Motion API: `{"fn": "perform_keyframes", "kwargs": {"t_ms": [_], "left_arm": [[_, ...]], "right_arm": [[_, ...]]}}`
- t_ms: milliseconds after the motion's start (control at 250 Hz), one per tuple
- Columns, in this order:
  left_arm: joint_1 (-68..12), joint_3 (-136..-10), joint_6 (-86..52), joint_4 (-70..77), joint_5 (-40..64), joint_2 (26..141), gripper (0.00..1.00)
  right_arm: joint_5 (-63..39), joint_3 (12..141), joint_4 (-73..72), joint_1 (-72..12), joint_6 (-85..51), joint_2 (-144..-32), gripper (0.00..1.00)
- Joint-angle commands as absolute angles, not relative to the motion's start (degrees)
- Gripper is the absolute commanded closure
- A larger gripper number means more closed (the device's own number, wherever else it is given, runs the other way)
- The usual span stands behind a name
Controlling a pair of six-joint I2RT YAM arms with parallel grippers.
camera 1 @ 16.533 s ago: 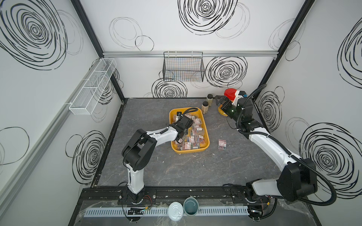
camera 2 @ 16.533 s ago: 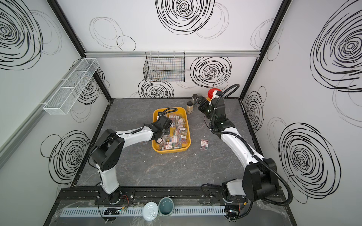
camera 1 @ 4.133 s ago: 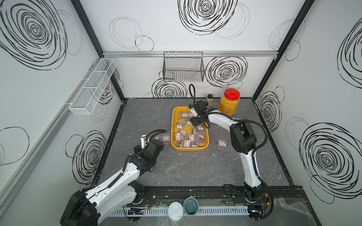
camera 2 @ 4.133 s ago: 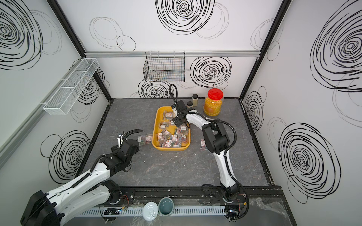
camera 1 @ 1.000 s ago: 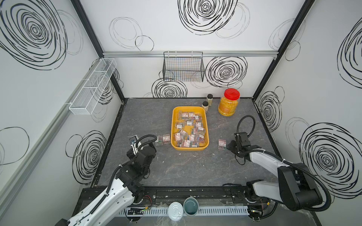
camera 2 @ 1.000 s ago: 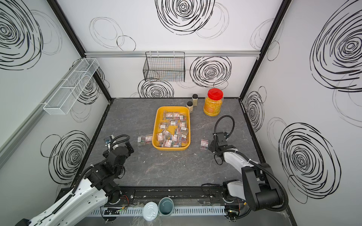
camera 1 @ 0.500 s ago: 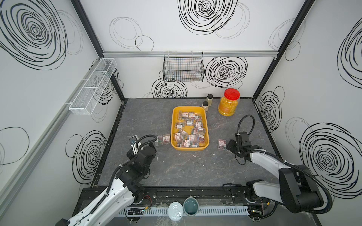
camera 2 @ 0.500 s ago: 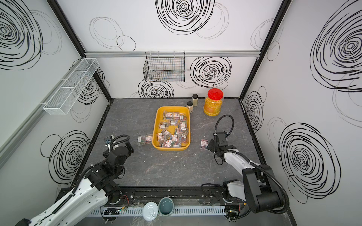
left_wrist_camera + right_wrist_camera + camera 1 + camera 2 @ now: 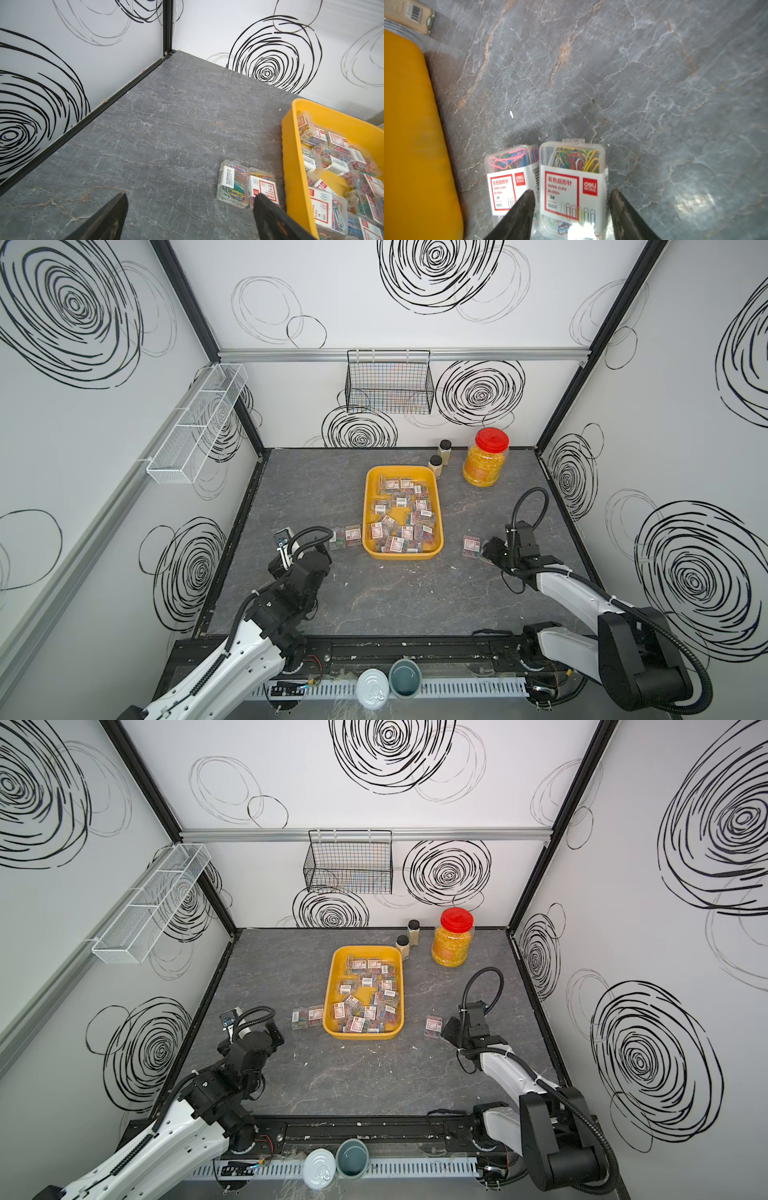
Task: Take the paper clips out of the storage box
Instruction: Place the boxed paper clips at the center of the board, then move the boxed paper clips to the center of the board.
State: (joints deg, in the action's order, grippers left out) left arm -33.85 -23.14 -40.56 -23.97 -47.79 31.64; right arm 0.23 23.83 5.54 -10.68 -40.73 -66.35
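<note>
Yellow storage tray [image 9: 367, 506]: mid-table [image 9: 374, 601], holding most paper-clip cases [image 9: 401, 516]. 2 cases [image 9: 247, 187] lie outside on the left arm's side and 2 more [image 9: 512, 178] on the right arm's side.
Left gripper [image 9: 189, 207]: fingers wide apart, empty.
Right gripper [image 9: 572, 192]: fingers straddle 1 outside case [image 9: 571, 166]; clamped or loose, cannot tell.

Glossy plastic storage box [image 9: 401, 555], matt stone-look tabletop [image 9: 395, 597]

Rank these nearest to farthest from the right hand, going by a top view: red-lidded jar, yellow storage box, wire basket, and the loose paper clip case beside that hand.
1. Loose paper clip case, on the table beside the right hand.
2. Storage box, toward the table's middle.
3. Red-lidded jar, at the back.
4. Wire basket, hung on the back wall.
</note>
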Motion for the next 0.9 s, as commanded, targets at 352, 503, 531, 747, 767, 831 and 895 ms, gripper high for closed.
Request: {"fn": "perform_keyframes", "kwargs": {"t_ms": [352, 503, 531, 747, 767, 831, 895], "left_arm": [[-33.5, -22.7, -41.5, -23.9, -49.3, 31.5, 0.02], [-33.5, -22.8, -41.5, -23.9, -49.3, 31.6, 0.02], [-33.5, -22.8, -41.5, -24.0, -49.3, 31.6, 0.02], [-33.5, -22.7, -41.4, -24.0, -49.2, 31.2, 0.02], [-33.5, -22.6, -41.4, -23.8, -49.2, 31.2, 0.02], [-33.5, -22.7, -41.4, -23.9, -49.2, 31.2, 0.02], [-33.5, -22.7, -41.4, -23.9, -49.2, 31.2, 0.02]], "right_arm": [[-2.4, 24.0, -0.3, -12.5, -39.0, -68.7, 0.34], [-0.3, 24.9, -0.4, -15.2, -38.4, -69.4, 0.33], [0.0, 25.2, -0.5, -15.6, -38.1, -69.7, 0.33], [1.7, 27.5, -1.4, -20.1, -35.1, -71.1, 0.3], [2.0, 27.9, -1.4, -20.6, -34.7, -71.1, 0.3], [3.0, 29.1, -0.9, -21.6, -33.8, -71.8, 0.3], [3.5, 29.6, -1.6, -22.3, -33.2, -72.5, 0.3]]}}
